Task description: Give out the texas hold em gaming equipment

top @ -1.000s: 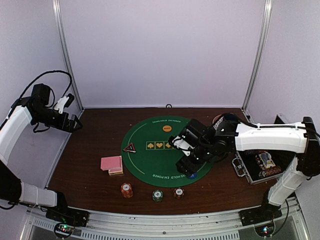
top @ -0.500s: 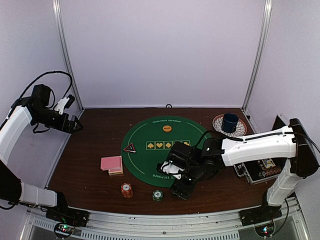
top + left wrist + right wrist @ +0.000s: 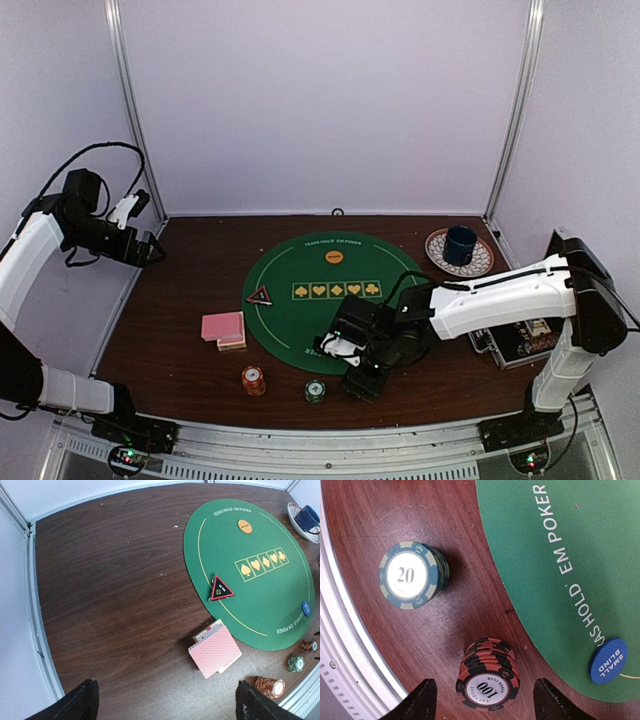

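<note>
My right gripper (image 3: 364,381) is open and low over the table's front, its fingers on either side of a red-and-black "100" chip stack (image 3: 487,680), not touching it. A green "20" chip stack (image 3: 412,575) (image 3: 315,391) stands to its left, and an orange-red stack (image 3: 253,380) further left. The blue "small blind" button (image 3: 608,660) lies on the green mat (image 3: 300,315). The orange button (image 3: 334,257) and the red-edged triangle marker (image 3: 259,296) are also on the mat. The pink-backed cards (image 3: 223,328) (image 3: 215,651) lie left of the mat. My left gripper (image 3: 150,250) is open and empty, raised at the far left.
A blue mug (image 3: 461,244) on a patterned plate sits at the back right. A silver-edged black case (image 3: 520,338) lies at the right, behind my right arm. A metal rail (image 3: 340,645) runs along the front edge, close to the chip stacks.
My right arm has swung from over the mat's right part towards the front and come down over the red-and-black chip stack. The left arm has not moved.
</note>
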